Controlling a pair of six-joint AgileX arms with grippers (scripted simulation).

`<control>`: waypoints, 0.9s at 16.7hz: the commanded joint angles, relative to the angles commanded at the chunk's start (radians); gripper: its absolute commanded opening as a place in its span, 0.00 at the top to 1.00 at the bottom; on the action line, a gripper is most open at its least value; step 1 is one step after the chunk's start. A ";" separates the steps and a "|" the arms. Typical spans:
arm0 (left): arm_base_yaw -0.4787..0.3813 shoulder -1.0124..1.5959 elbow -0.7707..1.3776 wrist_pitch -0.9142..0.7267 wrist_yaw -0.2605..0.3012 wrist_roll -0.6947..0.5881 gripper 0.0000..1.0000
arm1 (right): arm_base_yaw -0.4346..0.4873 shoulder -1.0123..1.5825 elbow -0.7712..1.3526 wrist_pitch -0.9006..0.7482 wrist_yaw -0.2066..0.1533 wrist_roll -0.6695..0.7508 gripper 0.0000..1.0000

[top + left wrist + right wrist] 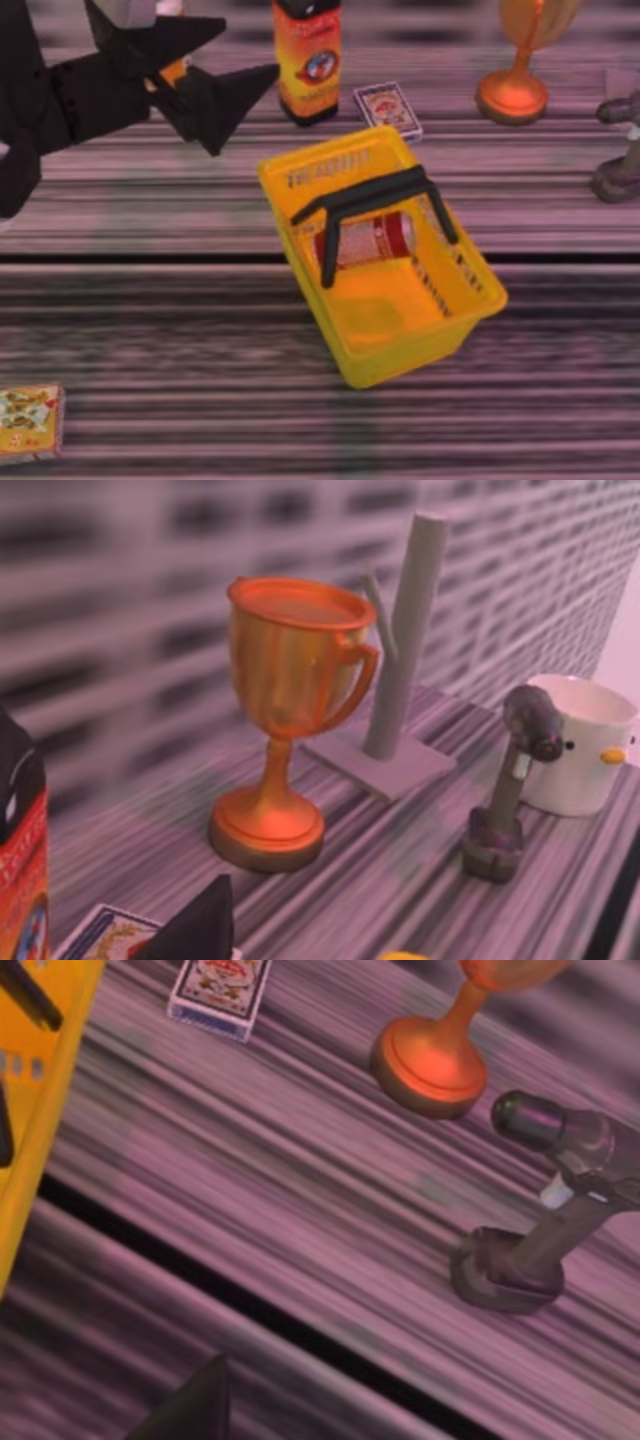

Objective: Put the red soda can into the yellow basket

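Note:
The red soda can [365,240] lies on its side inside the yellow basket [400,360], under the black handles [370,195] folded across the basket's top. My left gripper [245,60] hangs open and empty above the table at the far left, up and to the left of the basket, touching neither. A corner of the basket [40,1080] shows in the right wrist view. My right gripper [290,1430] is out of the top view; one dark finger [205,1405] shows with nothing against it.
Behind the basket stand a tall orange-red black-capped bottle [307,60], a card box [388,108] and an orange trophy [515,90]. A grey drill [620,150] is at the far right, with a white mug [580,745] and a grey stand [400,660] beyond. A flat box [28,420] lies front left.

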 joint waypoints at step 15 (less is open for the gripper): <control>0.181 -1.529 -0.787 -0.621 -0.763 0.044 0.00 | 0.394 1.404 1.342 -0.877 0.004 -0.621 0.00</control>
